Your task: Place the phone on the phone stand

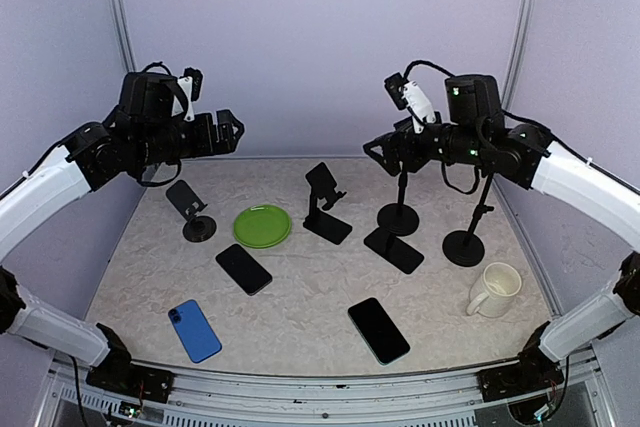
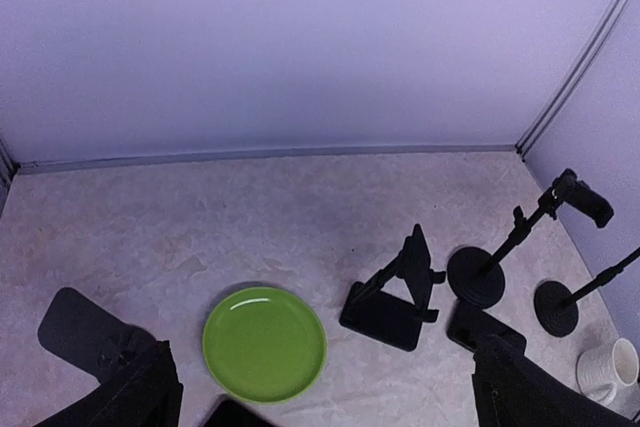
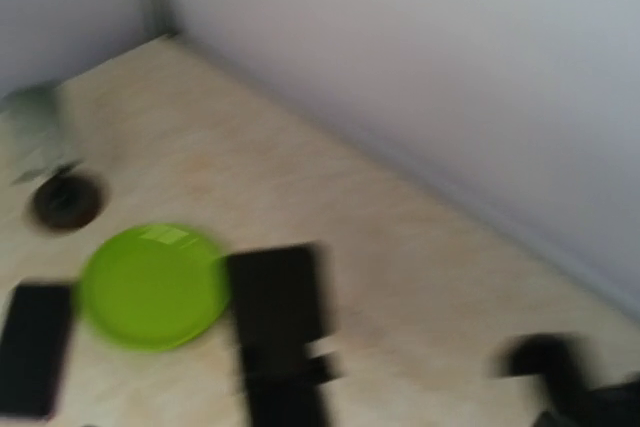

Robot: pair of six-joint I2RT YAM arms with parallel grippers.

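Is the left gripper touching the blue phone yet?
Apart. The top external view shows the left gripper open in the air, with bare table between it and the blue phone, which lies flat near the front edge.

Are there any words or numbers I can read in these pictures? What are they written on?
No text can be read in any view.
Flat blue phone: plain back, no logo shows.
Flat black phone beside the plate: dark, blank.
Flat black phone nearest the arms: dark, blank.
White ceramic mug: plain.
Round green plate: plain.
Right wrist view: too blurred to read anything.
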